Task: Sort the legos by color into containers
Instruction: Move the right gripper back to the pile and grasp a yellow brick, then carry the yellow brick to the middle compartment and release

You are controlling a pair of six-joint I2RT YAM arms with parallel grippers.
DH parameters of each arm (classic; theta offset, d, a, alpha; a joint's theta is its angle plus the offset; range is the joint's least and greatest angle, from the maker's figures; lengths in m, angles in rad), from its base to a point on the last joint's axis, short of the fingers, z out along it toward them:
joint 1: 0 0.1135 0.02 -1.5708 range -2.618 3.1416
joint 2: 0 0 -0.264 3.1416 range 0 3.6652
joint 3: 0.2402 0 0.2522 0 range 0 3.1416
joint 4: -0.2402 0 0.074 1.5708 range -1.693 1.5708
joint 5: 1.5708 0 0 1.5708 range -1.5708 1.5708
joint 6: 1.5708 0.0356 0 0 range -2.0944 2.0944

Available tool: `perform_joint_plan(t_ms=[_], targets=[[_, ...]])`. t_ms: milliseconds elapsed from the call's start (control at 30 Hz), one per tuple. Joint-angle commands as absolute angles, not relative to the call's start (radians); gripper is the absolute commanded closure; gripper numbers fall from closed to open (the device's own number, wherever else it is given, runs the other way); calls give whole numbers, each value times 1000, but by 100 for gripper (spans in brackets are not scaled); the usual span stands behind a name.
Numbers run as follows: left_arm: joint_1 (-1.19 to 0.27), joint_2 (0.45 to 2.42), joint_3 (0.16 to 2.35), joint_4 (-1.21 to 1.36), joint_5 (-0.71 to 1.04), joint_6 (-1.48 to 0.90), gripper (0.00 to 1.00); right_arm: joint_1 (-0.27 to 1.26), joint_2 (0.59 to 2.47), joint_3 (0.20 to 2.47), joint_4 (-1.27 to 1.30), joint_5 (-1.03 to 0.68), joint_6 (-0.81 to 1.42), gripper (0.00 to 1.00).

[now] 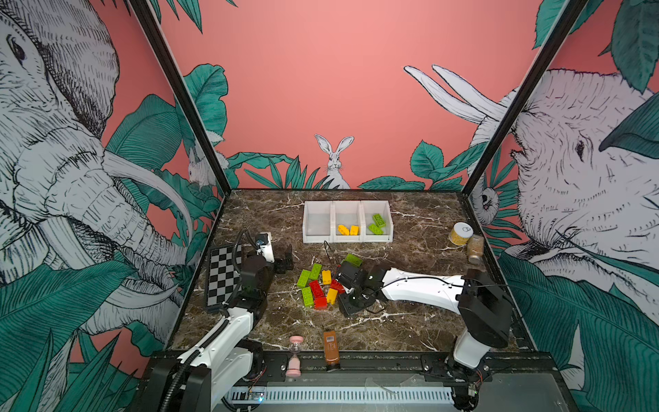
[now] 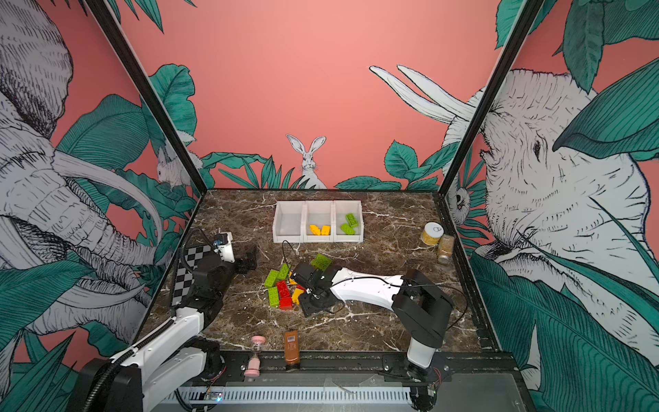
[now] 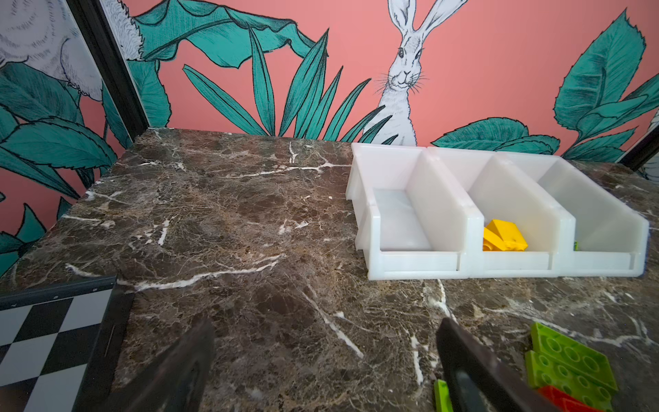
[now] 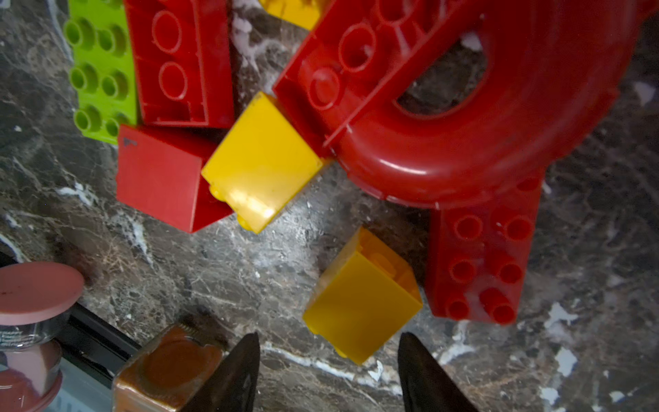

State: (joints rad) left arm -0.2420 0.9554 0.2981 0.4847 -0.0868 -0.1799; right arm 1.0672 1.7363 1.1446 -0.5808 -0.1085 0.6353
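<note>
currently, in a top view, the left gripper point(image 1: 287, 259) hangs released, jaws wide with nothing between them, well apart from the loose legos point(image 1: 315, 287) (red, yellow and lime green, heaped on the marble table point(image 1: 392, 331)). the right gripper point(image 1: 338, 285) sits at the edge of that heap. the containers point(image 1: 347, 239) stand well beyond both grippers. the middle one holds yellow bricks point(image 1: 347, 230), and the one on its right holds green bricks point(image 1: 378, 223).

left wrist view: the left gripper point(image 3: 326, 331) is spread wide and empty. the containers point(image 3: 417, 262) lie ahead of it, and a green plate point(image 3: 570, 360) lies just outside one finger.

right wrist view: the right gripper point(image 4: 328, 339) is parted and grips nothing. a yellow brick point(image 4: 362, 299) lies just ahead of its fingertips, one corner reaching between them. contact cannot be told. a red arch point(image 4: 463, 107) lies further ahead. a brown bottle point(image 4: 171, 360) and a pink hourglass point(image 4: 35, 296) stand off to one side.
</note>
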Motion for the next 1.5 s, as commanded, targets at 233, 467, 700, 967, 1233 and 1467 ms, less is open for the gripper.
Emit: perform_joint_plan(t_ms=[233,467,700,967,1233,1467], targets=[[-250,950,288,504,-89,-178,2,1075,1811,1219,-646,-52,576,42],[-250,951,288,506,-92,-178,2,1075,1845,1249,-673,-9,548,47],[-250,950,288,505,-93,-177,2,1075,1846,1239,-641,-21,555,55],[-250,946,288,502,-91,-178,2,1074,1731,1171,-544,-2,571,63],[-250,928,287,494,-98,-171,2,1011,1660,1227,-583,92,494,66],[-250,929,287,495,-98,-169,2,898,1688,1344,-496,161,390,68]])
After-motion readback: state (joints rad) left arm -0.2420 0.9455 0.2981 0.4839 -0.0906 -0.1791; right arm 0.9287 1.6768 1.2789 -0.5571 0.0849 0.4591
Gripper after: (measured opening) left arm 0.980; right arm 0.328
